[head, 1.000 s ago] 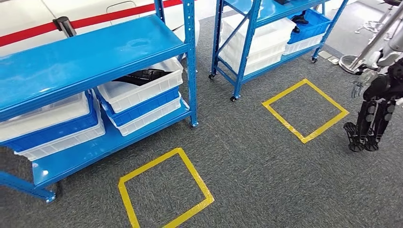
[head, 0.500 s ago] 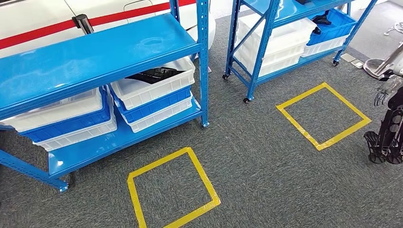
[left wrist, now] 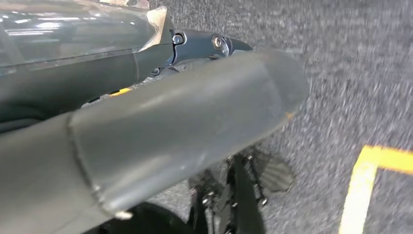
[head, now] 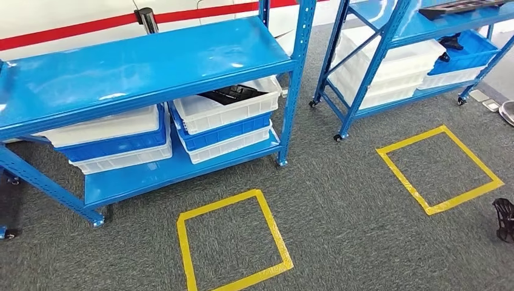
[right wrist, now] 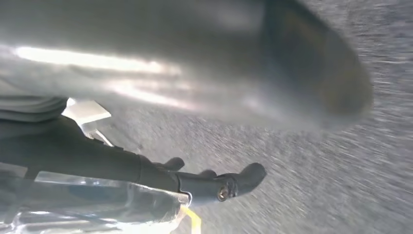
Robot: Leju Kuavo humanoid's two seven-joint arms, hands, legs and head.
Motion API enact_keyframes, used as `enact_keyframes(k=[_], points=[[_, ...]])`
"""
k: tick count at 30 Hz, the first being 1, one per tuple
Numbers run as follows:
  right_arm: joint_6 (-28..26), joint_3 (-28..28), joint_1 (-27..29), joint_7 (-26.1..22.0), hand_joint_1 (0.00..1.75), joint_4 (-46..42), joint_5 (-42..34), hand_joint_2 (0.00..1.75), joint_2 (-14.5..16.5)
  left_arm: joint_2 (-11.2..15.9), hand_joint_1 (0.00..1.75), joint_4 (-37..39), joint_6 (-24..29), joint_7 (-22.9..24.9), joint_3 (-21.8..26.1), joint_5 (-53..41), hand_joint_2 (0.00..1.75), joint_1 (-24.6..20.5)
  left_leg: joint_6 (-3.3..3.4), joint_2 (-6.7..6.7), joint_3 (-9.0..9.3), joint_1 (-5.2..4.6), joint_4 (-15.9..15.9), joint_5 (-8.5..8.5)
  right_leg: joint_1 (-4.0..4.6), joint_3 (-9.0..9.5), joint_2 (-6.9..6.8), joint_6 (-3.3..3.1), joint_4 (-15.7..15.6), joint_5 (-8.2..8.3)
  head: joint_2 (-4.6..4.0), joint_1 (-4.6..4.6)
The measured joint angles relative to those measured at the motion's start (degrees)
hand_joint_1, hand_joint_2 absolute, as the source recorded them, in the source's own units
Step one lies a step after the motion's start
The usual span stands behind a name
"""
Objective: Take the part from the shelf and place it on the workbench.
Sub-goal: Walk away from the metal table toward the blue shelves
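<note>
A: Blue steel at the far left: near shelf (head: pixel 151 60), broad top board catching the light. Underneath?

B: Two stacks of bins (head: pixel 109 142) on the lower board, white and blue by turns. Lying in the topmost white bin (head: pixel 230 112) of the right-hand stack: black part (head: pixel 233 94), up at the bin's rim, under the top board.

A: And on the floor in front?

B: Grey carpet (head: pixel 339 200), with a yellow tape square (head: pixel 233 242) just before the shelf. Further right, a second blue shelf (head: pixel 388 36) on castors, holding more white and blue bins, with a flat dark piece (head: pixel 454 7) on its upper board. Before that, another tape square (head: pixel 439 167).

A: Hands, then. Anywhere near the part?

B: Well apart from it. Left hand (left wrist: pixel 170 122) low over the carpet, thick grey thumb and a dark finger (left wrist: pixel 209 44) stretched out straight, gripping nothing. Right hand (right wrist: pixel 146 168) the same: dark fingers (right wrist: pixel 243 178) reaching out loosely over blurred carpet, nothing held.

A: So no touch on the part?

B: None. Resting in its bin on the shelf, clear of both hands.
</note>
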Motion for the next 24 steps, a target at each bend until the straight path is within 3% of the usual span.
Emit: enact_keyframes(k=[2, 3, 4, 6, 7, 9, 11, 12, 14, 16, 17, 18, 19, 20, 22, 24], points=[[0.0, 0.03, 0.14, 0.03, 0.0, 0.01, 0.11, 0.0, -0.01, 0.01, 0.0, 0.0, 0.0, -0.28, 0.01, 0.02, 0.0, -0.02, 0.23, -1.31, -0.03, -0.12, 0.0, -0.01, -0.01, -4.18, 1.11, -0.33, 7.52, -2.86, 0.01, 0.2], [0.0, 0.04, 0.21, 0.05, 0.0, 0.02, 0.15, 0.0, -0.02, 0.0, 0.0, 0.0, 0.0, -0.38, 0.02, 0.05, 0.0, 0.01, 0.28, -2.05, -0.02, -0.18, 0.03, -0.04, -0.01, -5.65, 1.28, -0.12, 9.6, -3.17, 0.01, 0.21], [0.01, 0.07, 0.28, 0.08, 0.0, 0.02, 0.18, 0.0, -0.02, -0.01, 0.0, 0.0, 0.0, -0.41, 0.02, 0.09, 0.0, 0.04, 0.27, -2.81, 0.04, -0.2, 0.06, -0.07, -0.01, -6.07, 1.41, 0.31, 9.41, -2.43, 0.01, 0.22], [0.01, 0.13, 0.37, 0.12, 0.0, 0.02, 0.21, 0.0, -0.03, -0.03, 0.0, 0.0, 0.0, -0.44, 0.02, 0.14, 0.0, 0.09, 0.11, -4.28, 0.23, -0.21, 0.16, -0.18, -0.08, -3.83, 2.24, 1.36, 2.7, 1.47, 0.0, 0.23], [0.01, 0.19, 0.38, 0.13, 0.0, 0.03, 0.21, 0.0, -0.05, -0.04, 0.0, 0.0, 0.01, -0.46, 0.03, 0.15, 0.0, 0.11, -0.1, -4.91, 0.29, -0.33, 0.32, -0.32, -0.07, -2.46, 2.99, 1.55, -1.14, 3.47, 0.01, 0.23], [0.0, 0.31, 0.29, 0.13, 0.0, 0.05, 0.22, 0.0, -0.09, -0.06, 0.0, 0.0, 0.04, -0.51, 0.04, 0.15, 0.0, 0.15, -0.61, -5.76, 0.24, -0.52, 0.56, -0.65, -0.05, -0.97, 3.89, 0.96, -5.52, 5.73, 0.01, 0.23], [-0.02, 0.38, 0.12, 0.15, 0.0, 0.06, 0.21, 0.0, -0.02, -0.07, 0.0, 0.0, 0.1, -0.54, 0.04, 0.15, 0.0, 0.29, -1.13, -6.31, 0.12, -0.45, 0.57, -0.78, 0.01, -0.69, 3.44, -0.12, -5.88, 6.11, 0.02, 0.19], [-0.03, 0.4, 0.05, 0.19, 0.0, 0.06, 0.22, 0.0, 0.08, -0.06, 0.0, -0.01, 0.13, -0.54, 0.04, 0.15, 0.0, 0.37, -1.37, -6.11, 0.02, -0.35, 0.76, -0.92, -0.11, -0.48, 3.1, -0.5, -5.97, 6.21, 0.02, 0.17], [-0.07, 0.43, 0.07, 0.27, 0.0, 0.06, 0.24, 0.0, 0.23, -0.05, 0.0, -0.01, 0.2, -0.56, 0.04, 0.15, 0.0, 0.39, -2.01, -4.16, -1.06, -0.2, 3.28, -2.54, -0.49, -0.11, 2.26, -1.25, -6.17, 6.39, 0.02, 0.01], [-0.09, 0.47, 0.25, 0.3, 0.0, 0.07, 0.26, 0.0, 0.33, -0.07, 0.0, 0.0, 0.26, -0.58, 0.04, 0.15, 0.0, 0.3, -2.76, -1.77, -4.34, 0.07, 9.96, -6.06, -0.45, 0.01, 1.25, -1.74, -6.19, 6.25, 0.02, -0.16], [-0.09, 0.49, 0.34, 0.3, 0.0, 0.08, 0.26, 0.0, 0.37, -0.07, 0.0, 0.0, 0.26, -0.58, 0.04, 0.15, 0.0, 0.28, -3.08, -1.27, -6.32, 0.28, 13.69, -7.54, -0.39, 0.06, 0.67, -1.88, -6.18, 6.14, 0.01, -0.17], [-0.09, 0.49, 0.39, 0.3, 0.0, 0.08, 0.26, 0.0, 0.38, -0.07, 0.0, 0.0, 0.27, -0.58, 0.04, 0.16, 0.0, 0.29, -3.32, -1.0, -7.8, 0.47, 16.25, -8.16, -0.36, 0.08, 0.11, -1.97, -6.18, 6.05, 0.01, -0.17], [-0.09, 0.49, 0.39, 0.3, 0.0, 0.08, 0.27, 0.0, 0.38, -0.07, 0.0, -0.01, 0.28, -0.58, 0.05, 0.19, 0.0, 0.32, -3.45, -0.83, -8.28, 0.63, 16.75, -7.66, -0.35, 0.11, -0.42, -2.01, -6.17, 5.94, 0.01, -0.2], [-0.09, 0.5, 0.39, 0.3, 0.0, 0.08, 0.31, 0.0, 0.4, -0.06, 0.0, -0.01, 0.32, -0.58, 0.05, 0.21, 0.0, 0.35, -3.48, -0.55, -7.58, 0.75, 15.01, -6.14, -0.36, 0.23, -0.91, -2.0, -6.17, 5.82, 0.01, -0.21], [-0.09, 0.57, 0.35, 0.32, 0.0, 0.08, 0.51, 0.0, 0.48, -0.04, 0.0, -0.02, 0.38, -0.57, 0.07, 0.25, 0.0, 0.31, -3.09, 1.36, -3.76, 0.72, 7.28, -2.4, -0.3, 0.67, -1.74, -1.74, -6.18, 5.48, 0.02, -0.25], [-0.09, 0.76, 0.3, 0.42, 0.0, 0.08, 0.84, 0.0, 0.53, -0.04, 0.0, -0.03, 0.41, -0.54, 0.07, 0.26, 0.0, 0.13, -2.34, 3.11, -0.87, 0.29, 1.86, -0.83, 0.0, 0.98, -2.5, -1.14, -6.22, 5.04, 0.02, -0.2]])
